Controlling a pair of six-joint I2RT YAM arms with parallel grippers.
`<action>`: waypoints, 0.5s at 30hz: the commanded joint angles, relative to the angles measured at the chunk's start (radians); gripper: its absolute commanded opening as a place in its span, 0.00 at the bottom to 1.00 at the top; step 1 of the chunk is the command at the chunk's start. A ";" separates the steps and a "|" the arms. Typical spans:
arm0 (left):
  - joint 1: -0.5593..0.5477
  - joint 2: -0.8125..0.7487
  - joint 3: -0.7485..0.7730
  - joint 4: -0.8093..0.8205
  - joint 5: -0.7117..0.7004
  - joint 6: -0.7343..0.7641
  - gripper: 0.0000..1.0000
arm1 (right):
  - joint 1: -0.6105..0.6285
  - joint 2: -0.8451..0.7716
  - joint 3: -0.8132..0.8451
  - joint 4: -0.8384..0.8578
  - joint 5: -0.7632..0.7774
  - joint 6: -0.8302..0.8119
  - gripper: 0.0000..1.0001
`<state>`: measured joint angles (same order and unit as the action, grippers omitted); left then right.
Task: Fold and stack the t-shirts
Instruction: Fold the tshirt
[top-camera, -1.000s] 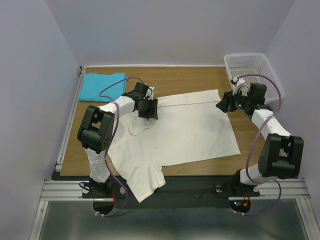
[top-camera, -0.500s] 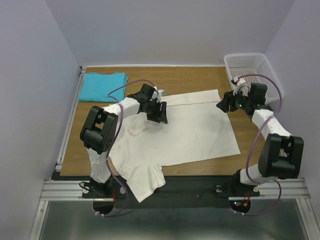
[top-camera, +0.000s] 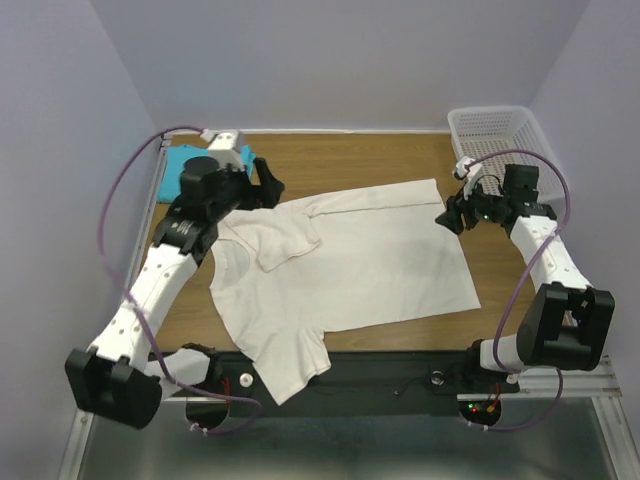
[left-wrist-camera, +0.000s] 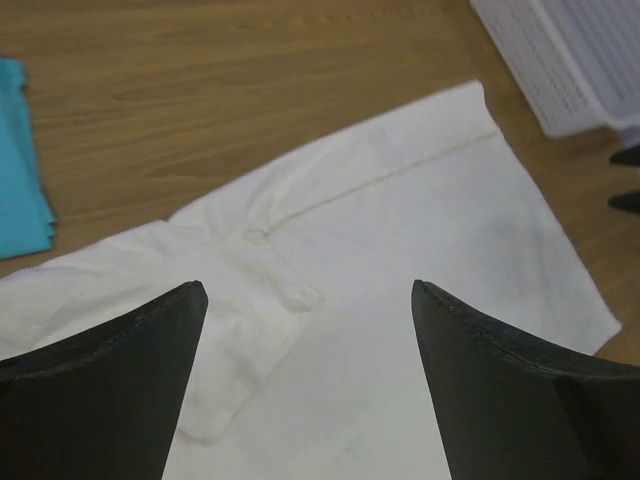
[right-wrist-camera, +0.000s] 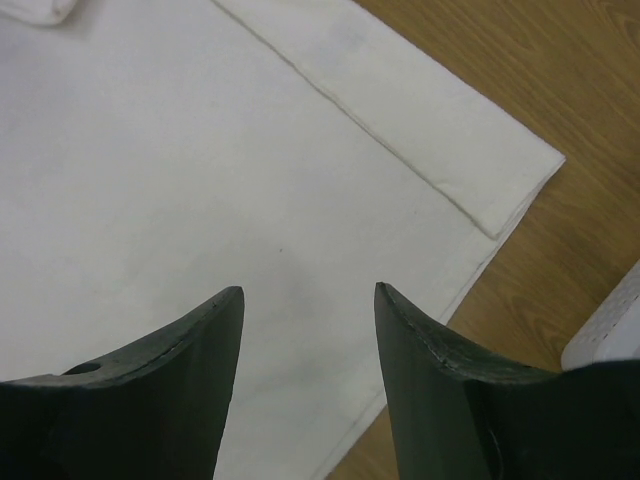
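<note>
The cream t-shirt (top-camera: 350, 265) lies spread flat in the middle of the table, with its far edge folded over and one sleeve folded inward (top-camera: 283, 243). It fills the left wrist view (left-wrist-camera: 400, 260) and the right wrist view (right-wrist-camera: 200, 180). The turquoise t-shirt (top-camera: 172, 175) lies folded at the far left, partly hidden by my left arm; its edge shows in the left wrist view (left-wrist-camera: 20, 170). My left gripper (top-camera: 268, 190) (left-wrist-camera: 307, 287) is open and empty, held above the shirt's far left part. My right gripper (top-camera: 443, 217) (right-wrist-camera: 309, 288) is open and empty just over the shirt's far right corner.
The white perforated basket (top-camera: 505, 140) stands at the far right corner, close behind my right arm; it also shows in the left wrist view (left-wrist-camera: 570, 60) and the right wrist view (right-wrist-camera: 610, 330). Bare wooden table (top-camera: 350, 160) lies beyond the shirt. A metal rail (top-camera: 140, 250) runs along the left edge.
My left arm has swung back off the middle of the cream shirt to the far left and risen. The right gripper has stayed near the shirt's far right corner.
</note>
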<state>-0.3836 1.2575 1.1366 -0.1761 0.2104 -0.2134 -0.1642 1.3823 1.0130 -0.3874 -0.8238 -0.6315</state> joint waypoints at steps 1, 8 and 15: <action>0.155 -0.116 -0.199 -0.048 0.040 -0.185 0.93 | -0.009 -0.020 0.085 -0.328 -0.046 -0.403 0.61; 0.176 -0.263 -0.380 -0.215 0.084 -0.455 0.87 | -0.009 0.024 0.059 -0.890 0.099 -1.113 0.60; 0.176 -0.365 -0.431 -0.445 0.051 -0.653 0.86 | -0.009 -0.048 -0.096 -0.835 0.233 -1.136 0.60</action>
<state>-0.2058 0.9501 0.6884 -0.4992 0.2764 -0.7269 -0.1646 1.3907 0.9535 -1.1587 -0.6666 -1.6596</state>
